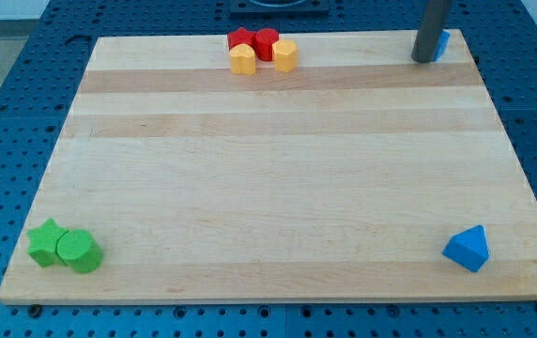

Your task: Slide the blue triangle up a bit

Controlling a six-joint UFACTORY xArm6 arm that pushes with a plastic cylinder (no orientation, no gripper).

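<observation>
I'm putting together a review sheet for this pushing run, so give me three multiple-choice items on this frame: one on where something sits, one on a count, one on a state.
1. Where on the board is the blue triangle?
A. the view's bottom right
B. the view's top left
C. the centre

2. How many green blocks are there?
A. one
B. two
C. four

3. How does my tip stand to the blue triangle?
A. pressed against it
B. far from it, at the view's top right
C. resting on top of it

Answers:
1. A, it lies near the bottom right corner.
2. B, a green star and a green cylinder sit together at the bottom left.
3. B, the tip stands beside another blue block at the top edge, with bare board between it and the triangle.
</observation>
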